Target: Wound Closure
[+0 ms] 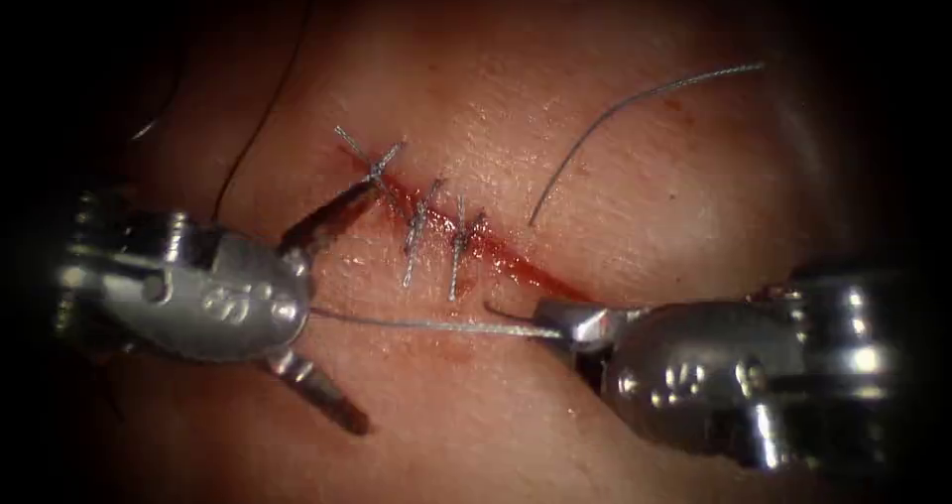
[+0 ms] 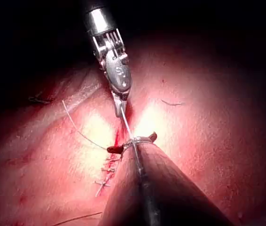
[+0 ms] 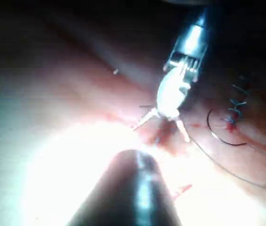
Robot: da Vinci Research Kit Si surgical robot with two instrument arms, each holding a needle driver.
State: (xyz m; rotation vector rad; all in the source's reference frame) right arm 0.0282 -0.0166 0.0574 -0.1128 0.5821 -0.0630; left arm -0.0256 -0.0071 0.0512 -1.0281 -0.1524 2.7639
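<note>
On the tissue (image 1: 516,137) the cut (image 1: 540,278) runs slantwise, with three thread stitches (image 1: 416,231) across its left part and red fluid along its right part. My left tool (image 1: 368,309) lies left of the cut with its jaws spread wide and nothing gripped. A taut thread (image 1: 436,323) runs from between those jaws to my right tool (image 1: 560,323), which is shut on it below the cut. In the left wrist view the thread (image 2: 128,129) crosses the open left jaws (image 2: 131,143). A thin grey curved strand (image 1: 635,102) lies right of the cut; needle or thread, I cannot tell.
A dark thread (image 1: 268,107) trails over the tissue at the upper left. The right wrist view has the left tool (image 3: 162,131) with spread jaws, the stitches (image 3: 234,110) and a dark curved arc (image 3: 217,136) beside them.
</note>
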